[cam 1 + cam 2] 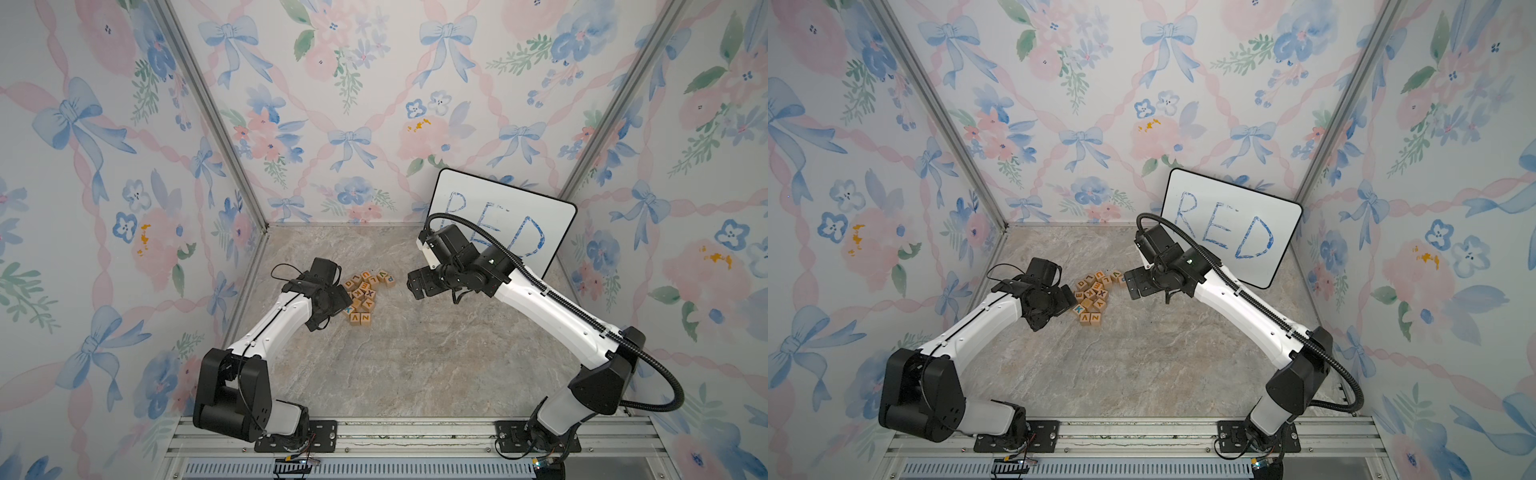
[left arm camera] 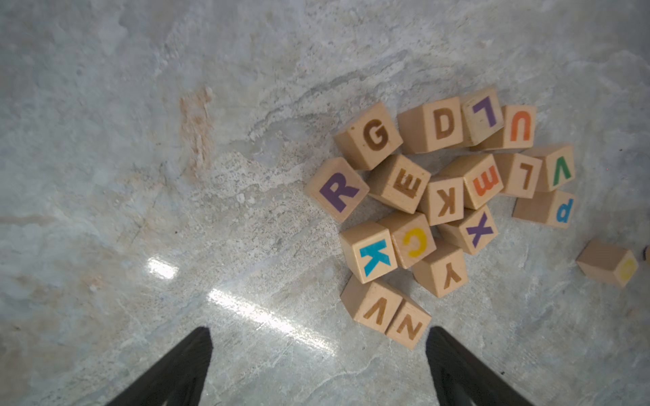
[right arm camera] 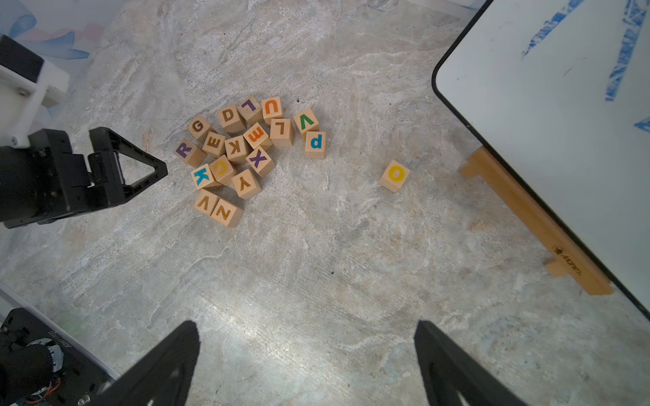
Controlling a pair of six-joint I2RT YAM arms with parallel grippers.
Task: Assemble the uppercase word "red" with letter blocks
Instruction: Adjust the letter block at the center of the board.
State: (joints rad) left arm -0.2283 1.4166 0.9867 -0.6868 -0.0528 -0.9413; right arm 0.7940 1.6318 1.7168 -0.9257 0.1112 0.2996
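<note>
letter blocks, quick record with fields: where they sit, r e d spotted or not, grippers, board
letter blocks: one loose pile, a lone O block apart
R block: purple, pile edge
E block: brown, mid-pile
D block: brown, pile edge
word: not yet assembled
left gripper: open, empty
right gripper: open, empty
white board: reads RED
</note>
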